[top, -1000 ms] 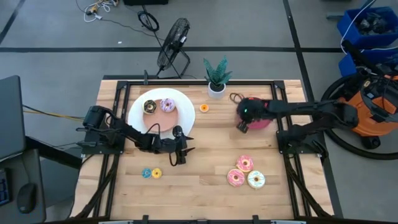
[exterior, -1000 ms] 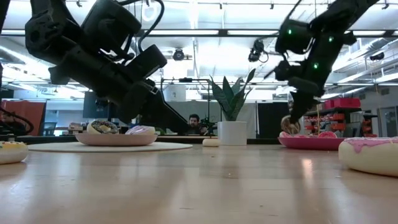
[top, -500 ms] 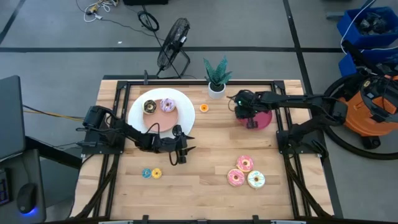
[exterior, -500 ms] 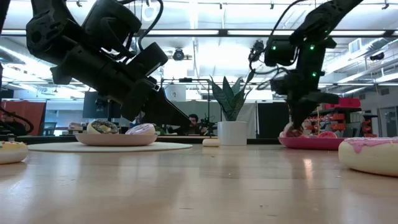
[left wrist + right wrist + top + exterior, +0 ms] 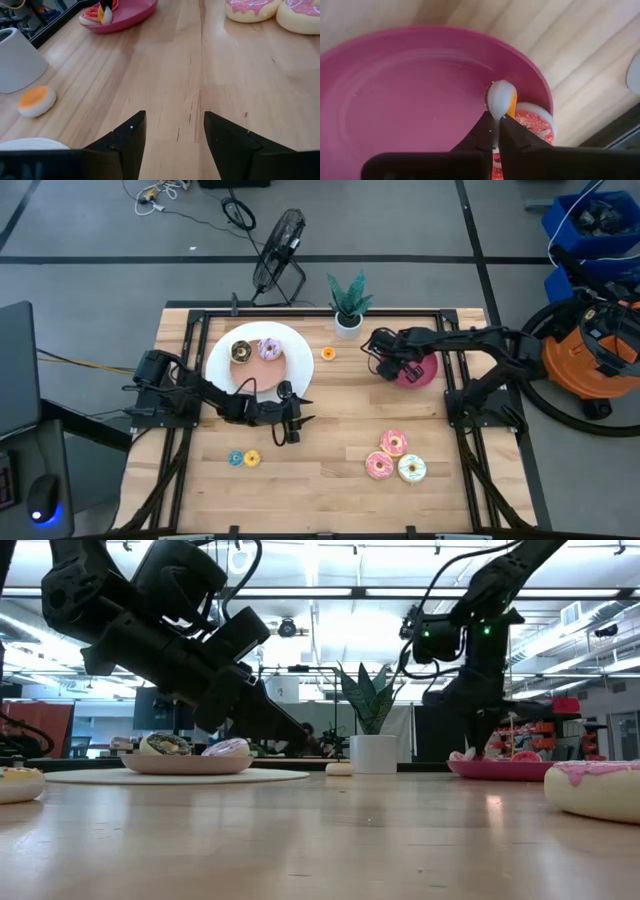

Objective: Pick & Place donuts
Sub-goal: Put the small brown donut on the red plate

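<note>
Near table edge, high view: three larger toy donuts [image 5: 394,458] with pink and white frosting lie clustered on the wooden table [image 5: 340,490], right of centre. Two tiny rings, a blue one [image 5: 235,458] and a yellow one [image 5: 251,459], lie side by side left of centre.

Mid table: left gripper [image 5: 291,423] rests low beside the near rim of the big white round plate [image 5: 291,345], its fingers spread with bare wood between them in the left wrist view. Waiting.

Farther back: the plate carries a chocolate-frosted donut [image 5: 240,352] and a purple-frosted donut [image 5: 268,348]. A tiny orange donut [image 5: 328,354] lies on the wood between the plate and the magenta round dish [image 5: 425,372].

Right gripper [image 5: 497,127] is over the dish, fingers pinched on a small orange-and-white donut [image 5: 501,99] held on edge just above the dish's floor. A red sprinkled donut [image 5: 534,121] lies against the dish's rim beside it.

Step in hand, judged: placing into the dish. Next move calls for parting the fingers low, then lifting straight up clear of the red one.

Far edge: small potted plant [image 5: 348,302].
</note>
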